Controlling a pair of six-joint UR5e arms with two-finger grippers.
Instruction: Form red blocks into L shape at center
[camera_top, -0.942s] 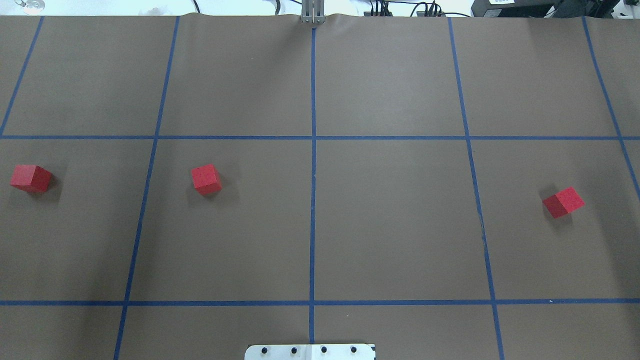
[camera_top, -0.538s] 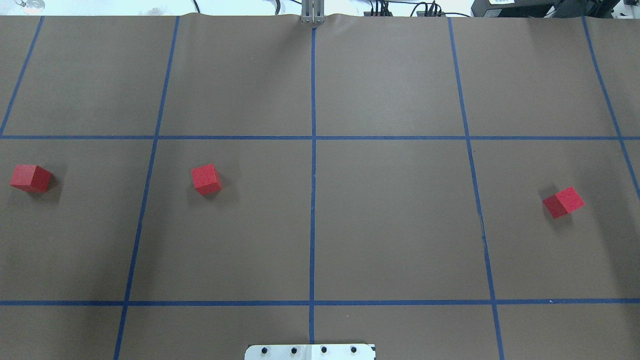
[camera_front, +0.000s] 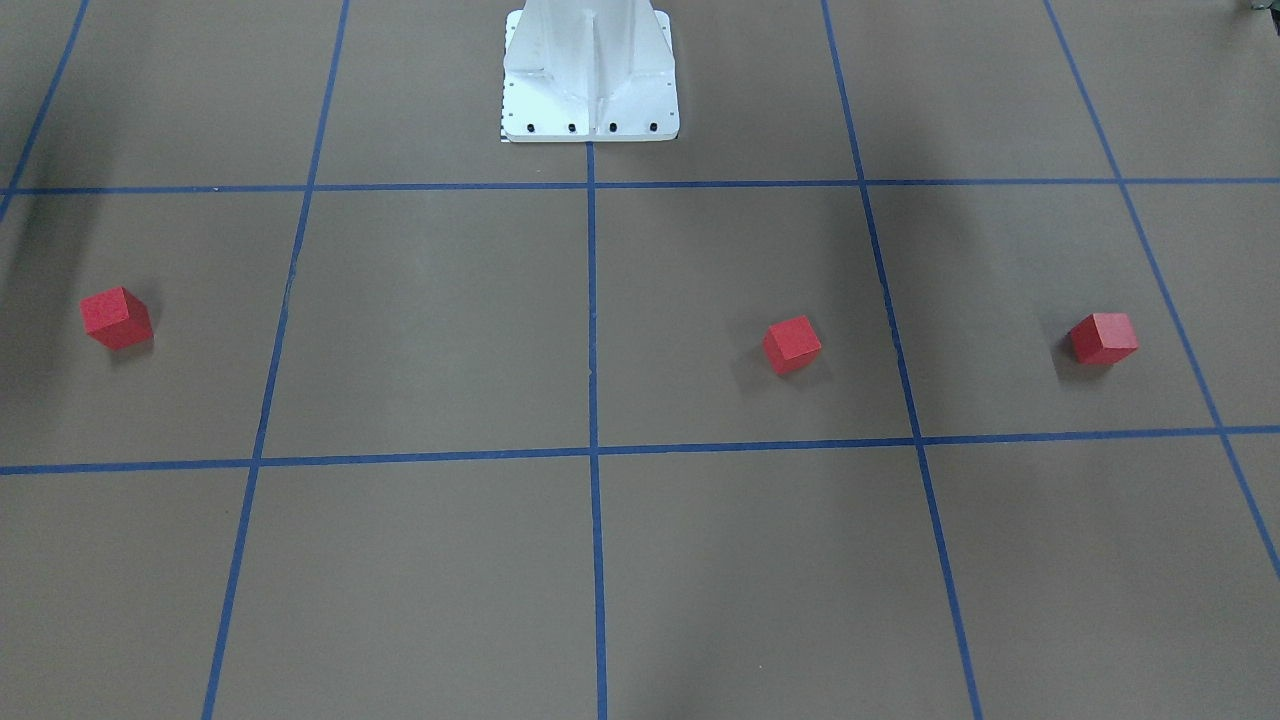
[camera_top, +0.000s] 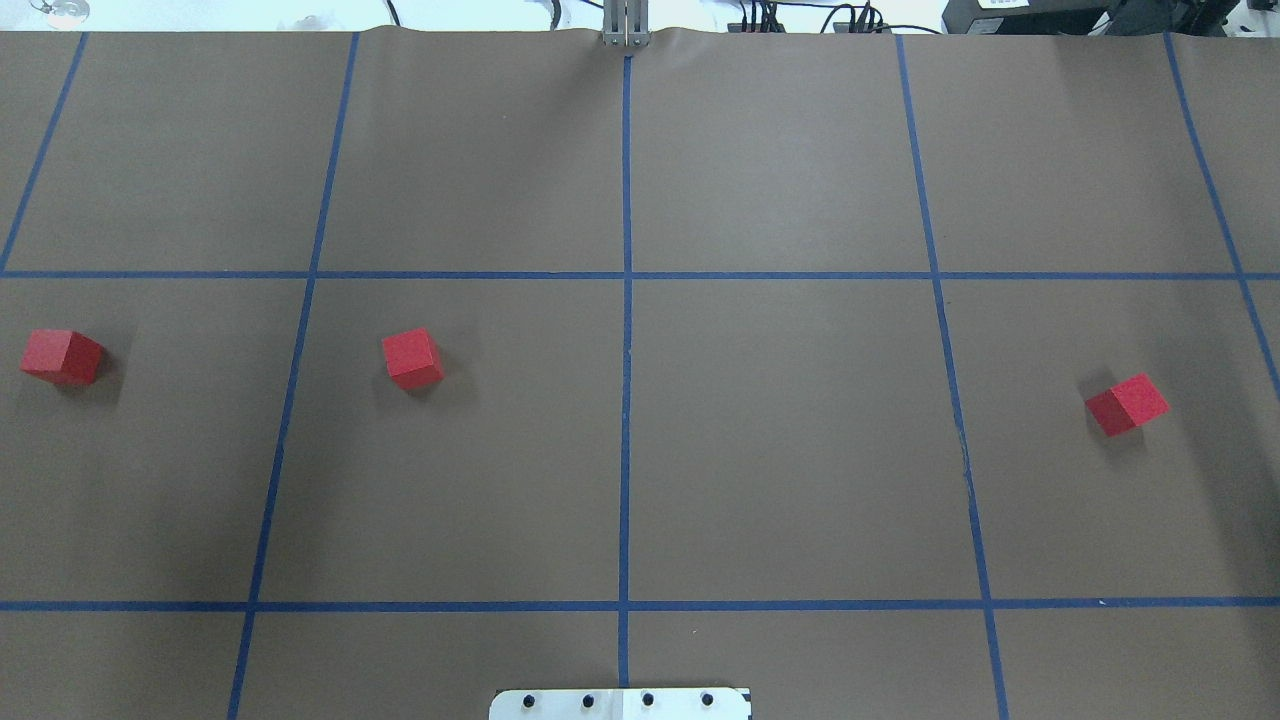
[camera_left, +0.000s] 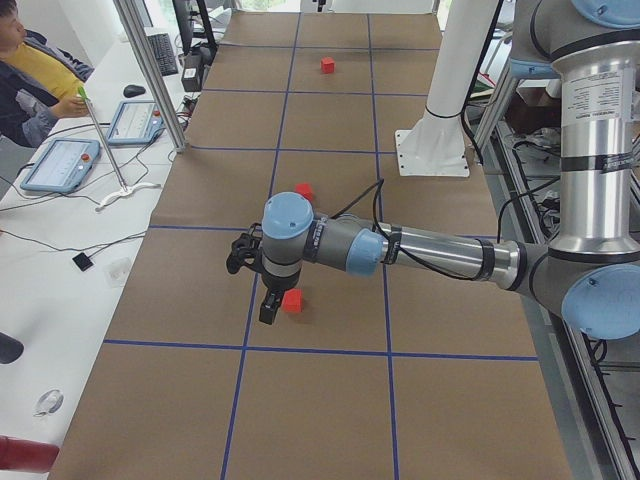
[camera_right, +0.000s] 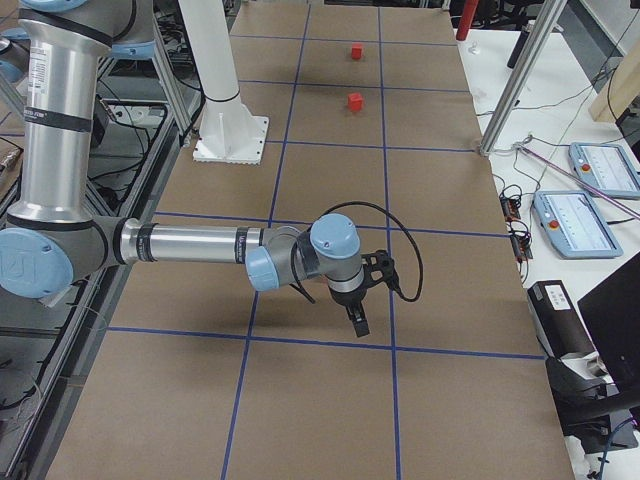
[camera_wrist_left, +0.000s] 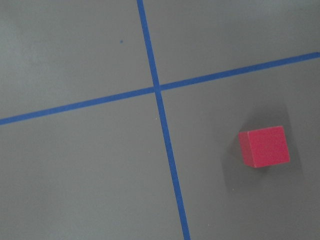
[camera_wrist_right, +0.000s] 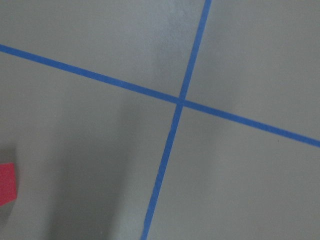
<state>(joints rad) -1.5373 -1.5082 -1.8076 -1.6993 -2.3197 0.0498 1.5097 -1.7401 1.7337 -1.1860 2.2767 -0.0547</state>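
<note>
Three red blocks lie apart on the brown paper in the overhead view: far left (camera_top: 62, 357), left of centre (camera_top: 412, 358), and right (camera_top: 1127, 404). In the front view they sit at the right edge (camera_front: 1103, 338), right of centre (camera_front: 792, 344) and left (camera_front: 117, 318). My left gripper (camera_left: 262, 300) hangs over the table beside the far-left block (camera_left: 292, 301); its wrist view shows that block (camera_wrist_left: 264, 146) at the lower right. My right gripper (camera_right: 358, 320) hangs over the table's right part; a block edge (camera_wrist_right: 6, 182) shows in its wrist view. I cannot tell whether either gripper is open.
Blue tape lines (camera_top: 625, 300) split the paper into grid squares. The white robot base (camera_front: 590, 80) stands at the robot's edge of the table. A metal post (camera_left: 150, 70) and tablets (camera_left: 60, 165) stand on the operators' side, where a person sits.
</note>
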